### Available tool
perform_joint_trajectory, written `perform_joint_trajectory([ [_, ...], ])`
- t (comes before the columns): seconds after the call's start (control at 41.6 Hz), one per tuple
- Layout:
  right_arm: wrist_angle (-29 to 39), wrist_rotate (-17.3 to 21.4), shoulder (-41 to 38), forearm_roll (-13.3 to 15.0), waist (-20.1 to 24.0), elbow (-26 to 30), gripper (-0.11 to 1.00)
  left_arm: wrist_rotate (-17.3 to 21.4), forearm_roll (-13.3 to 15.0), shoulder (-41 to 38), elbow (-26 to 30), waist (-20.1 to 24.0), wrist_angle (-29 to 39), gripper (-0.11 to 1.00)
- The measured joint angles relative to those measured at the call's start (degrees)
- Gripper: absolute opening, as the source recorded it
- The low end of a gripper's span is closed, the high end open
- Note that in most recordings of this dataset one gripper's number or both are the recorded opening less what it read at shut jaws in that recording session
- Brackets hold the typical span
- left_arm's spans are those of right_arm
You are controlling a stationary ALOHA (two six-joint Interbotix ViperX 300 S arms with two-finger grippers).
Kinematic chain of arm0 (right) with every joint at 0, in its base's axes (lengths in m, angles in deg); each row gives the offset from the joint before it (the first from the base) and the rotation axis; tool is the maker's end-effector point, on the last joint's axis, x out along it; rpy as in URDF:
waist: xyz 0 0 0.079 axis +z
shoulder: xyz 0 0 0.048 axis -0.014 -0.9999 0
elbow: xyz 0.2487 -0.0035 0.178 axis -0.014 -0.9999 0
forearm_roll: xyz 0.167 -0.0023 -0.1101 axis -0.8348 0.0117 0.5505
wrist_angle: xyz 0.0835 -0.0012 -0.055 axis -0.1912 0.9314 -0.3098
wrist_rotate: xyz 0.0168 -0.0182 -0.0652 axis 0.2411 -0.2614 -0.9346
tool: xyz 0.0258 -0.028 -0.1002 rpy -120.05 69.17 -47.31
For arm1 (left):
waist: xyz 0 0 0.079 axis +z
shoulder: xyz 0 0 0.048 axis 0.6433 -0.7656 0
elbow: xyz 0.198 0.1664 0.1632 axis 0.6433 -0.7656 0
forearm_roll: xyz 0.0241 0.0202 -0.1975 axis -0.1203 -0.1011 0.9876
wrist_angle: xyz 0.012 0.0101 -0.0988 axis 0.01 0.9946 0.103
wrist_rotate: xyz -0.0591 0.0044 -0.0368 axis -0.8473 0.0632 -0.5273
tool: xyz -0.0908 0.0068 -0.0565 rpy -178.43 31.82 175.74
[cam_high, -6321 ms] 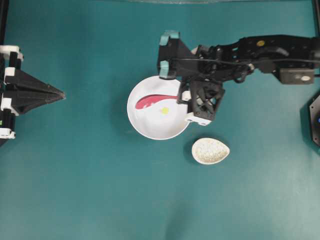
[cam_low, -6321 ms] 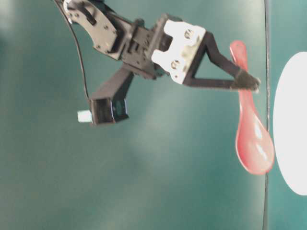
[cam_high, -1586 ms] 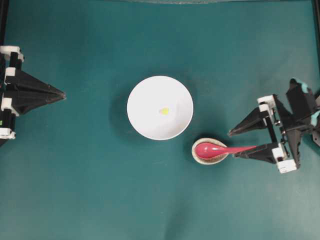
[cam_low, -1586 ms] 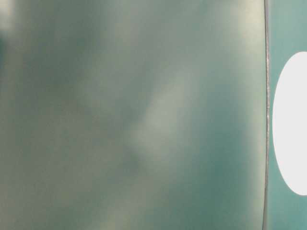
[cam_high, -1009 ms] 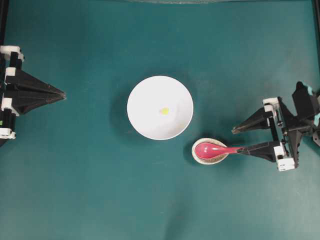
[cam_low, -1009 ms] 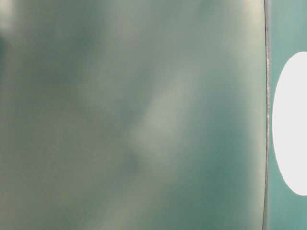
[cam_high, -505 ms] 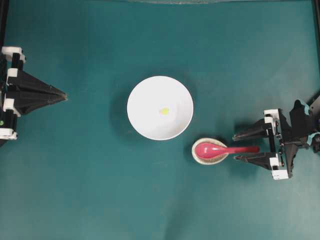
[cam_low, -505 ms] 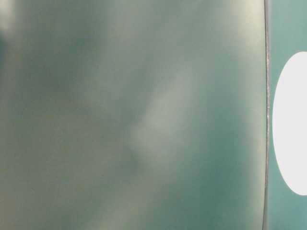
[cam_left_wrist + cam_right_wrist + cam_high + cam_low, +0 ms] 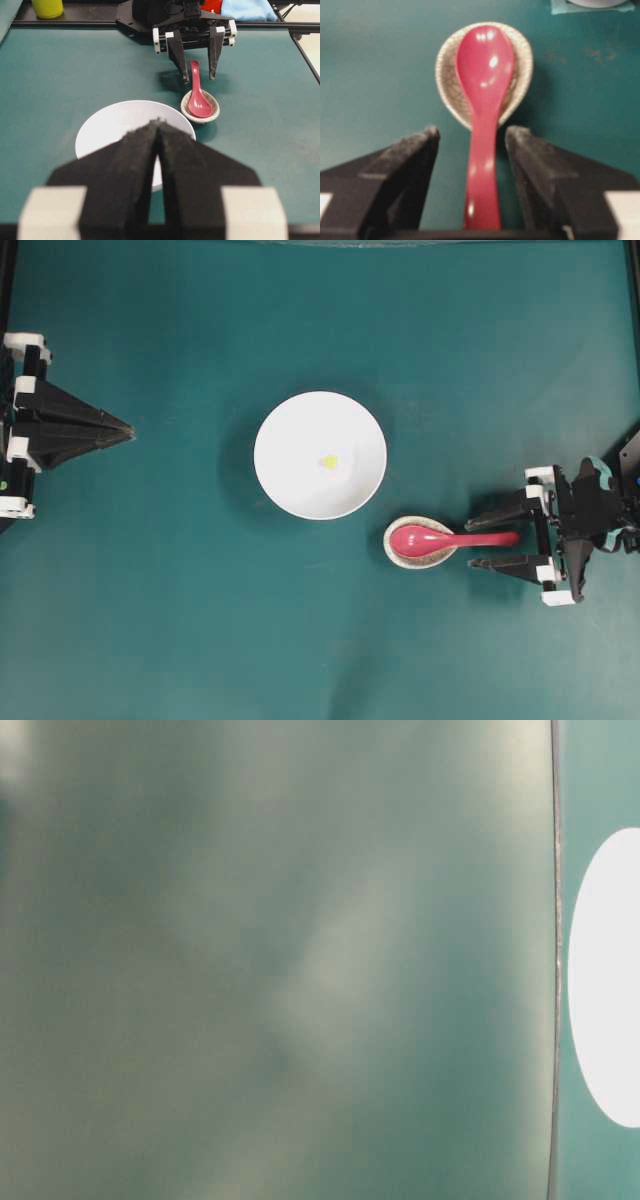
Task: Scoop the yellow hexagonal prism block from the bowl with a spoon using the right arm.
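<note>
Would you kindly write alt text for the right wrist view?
A glossy red spoon rests with its scoop in a small speckled beige dish, handle lying between the right gripper's open jaws, untouched, on a teal table.

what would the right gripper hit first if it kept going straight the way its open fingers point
The right gripper points toward the glossy pink-red spoon, whose handle already lies between its open jaws. Going straight on, it would probably meet the small speckled beige dish cradling the scoop, though its height is unclear.
</note>
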Motion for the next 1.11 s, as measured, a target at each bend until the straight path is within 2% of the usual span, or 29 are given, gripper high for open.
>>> perform_joint_trajectory([
  [0.649,1.93,-0.44,-1.05,-1.14,0.09,1.32,0.59,0.0,0.0,0.0,0.0,0.0,-0.09,0.04],
  [1.106,1.49,-0.44,-1.14,-1.58,0.09,1.32,0.53,0.0,0.0,0.0,0.0,0.0,-0.09,0.03],
])
